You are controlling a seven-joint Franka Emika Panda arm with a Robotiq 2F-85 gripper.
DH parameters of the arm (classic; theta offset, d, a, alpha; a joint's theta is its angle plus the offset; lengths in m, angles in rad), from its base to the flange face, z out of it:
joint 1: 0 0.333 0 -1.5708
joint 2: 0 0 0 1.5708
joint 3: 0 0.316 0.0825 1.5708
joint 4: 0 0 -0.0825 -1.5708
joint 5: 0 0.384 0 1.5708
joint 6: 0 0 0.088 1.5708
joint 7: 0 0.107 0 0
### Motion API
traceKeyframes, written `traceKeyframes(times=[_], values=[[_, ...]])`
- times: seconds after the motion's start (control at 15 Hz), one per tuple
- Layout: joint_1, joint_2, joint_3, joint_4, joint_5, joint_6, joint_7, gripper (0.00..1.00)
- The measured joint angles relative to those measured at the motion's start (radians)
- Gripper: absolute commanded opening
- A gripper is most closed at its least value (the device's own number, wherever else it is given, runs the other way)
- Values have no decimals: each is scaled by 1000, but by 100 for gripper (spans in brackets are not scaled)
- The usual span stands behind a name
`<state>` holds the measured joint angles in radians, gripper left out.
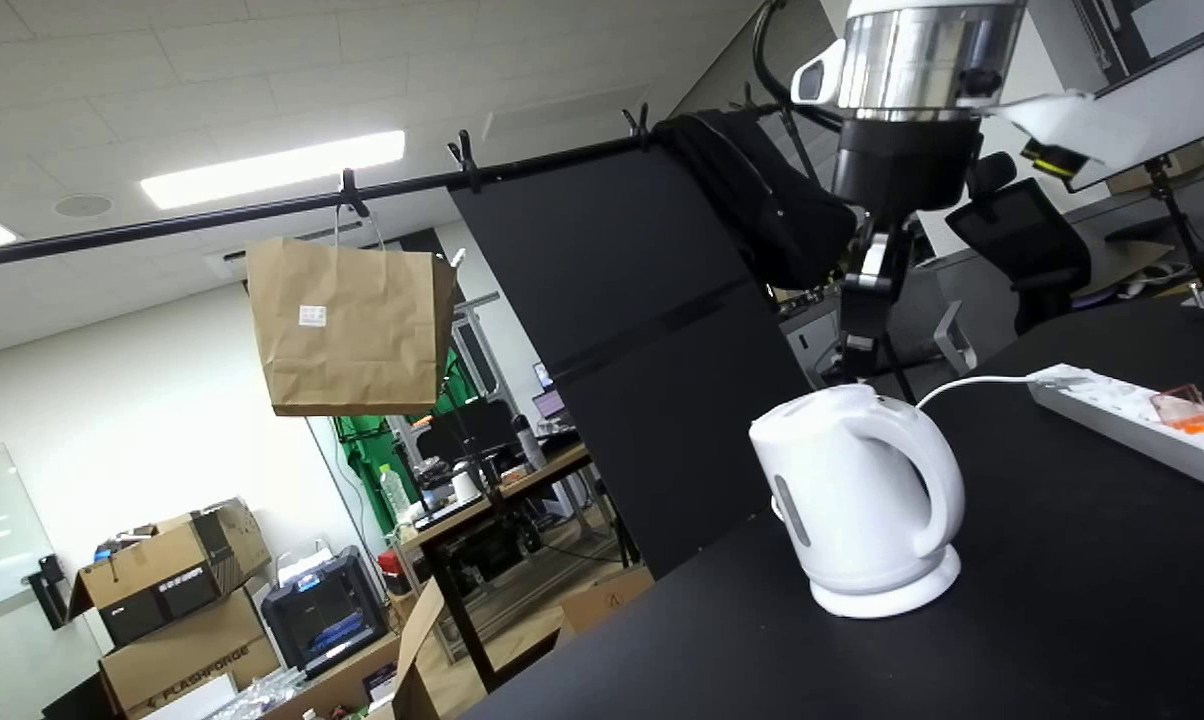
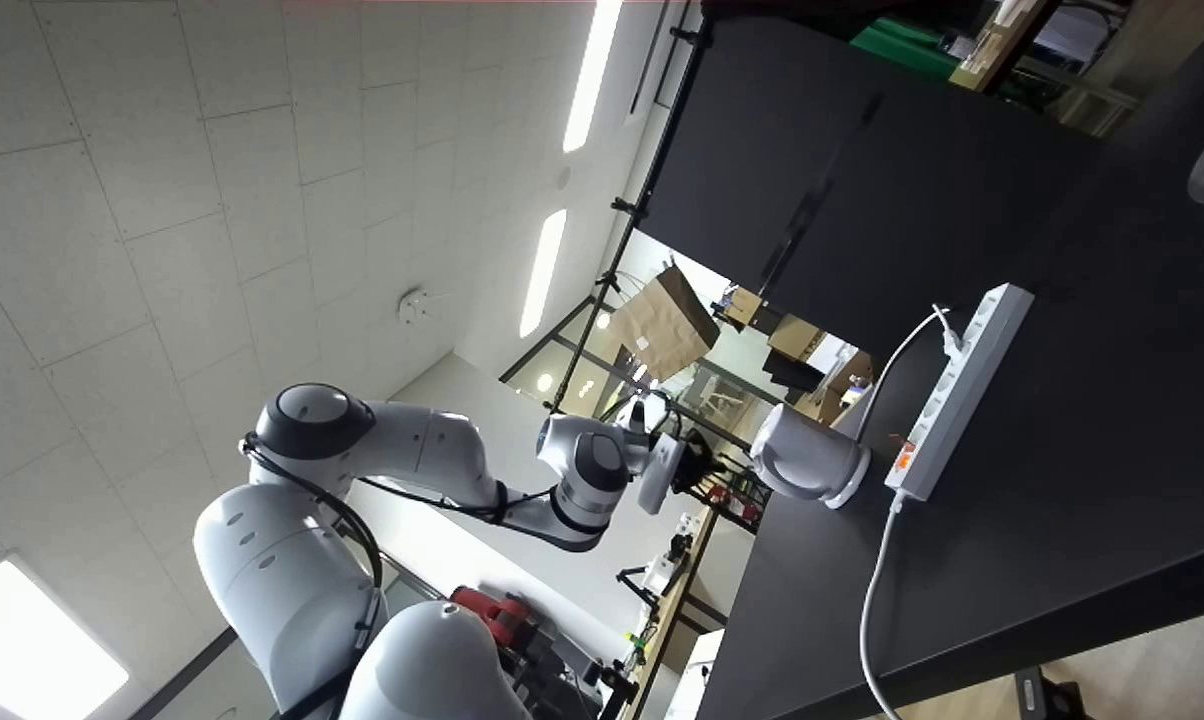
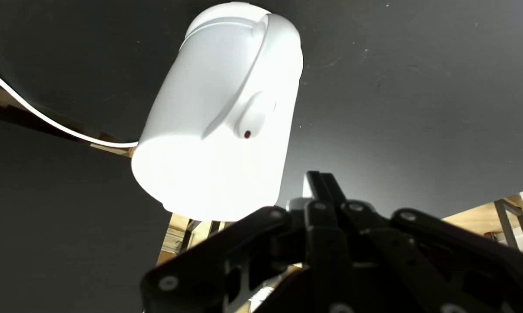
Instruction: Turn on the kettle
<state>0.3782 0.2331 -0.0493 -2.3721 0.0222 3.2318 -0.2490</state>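
Observation:
The white kettle (image 1: pixel 842 490) stands upright on its round white base (image 1: pixel 887 595) on the black table, in both exterior views (image 2: pixel 800 450). In the wrist view the kettle (image 3: pixel 183 104) fills the upper left, with its handle side showing. An oval piece (image 3: pixel 257 115) with a small dark red spot sits on that side. My gripper (image 1: pixel 859 345) appears a little above the kettle's lid in an exterior view. In the wrist view the gripper's fingertips (image 3: pixel 324 176) are together with nothing between them, to the right of the kettle and apart from it in the picture.
A white power strip (image 1: pixel 1132 420) with an orange switch lies on the table near the kettle, also in an exterior view (image 2: pixel 962 390). A white cord (image 2: pixel 887 370) runs from the strip to the kettle. A black panel (image 1: pixel 642 340) stands behind the table.

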Motion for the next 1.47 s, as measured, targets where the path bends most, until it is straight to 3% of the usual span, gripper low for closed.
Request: traceKeyframes(times=[0.2,0.4,0.67,0.73,0.8,1.47], values=[[-65,-68,58,0,-10,-106,5,0],[-108,-126,108,0,74,-214,-51,0],[-130,-178,111,0,143,-343,-113,0],[-135,-186,108,0,148,-367,-122,26],[-140,-192,105,0,150,-394,-129,26],[-216,-210,140,1,145,-542,-148,93]])
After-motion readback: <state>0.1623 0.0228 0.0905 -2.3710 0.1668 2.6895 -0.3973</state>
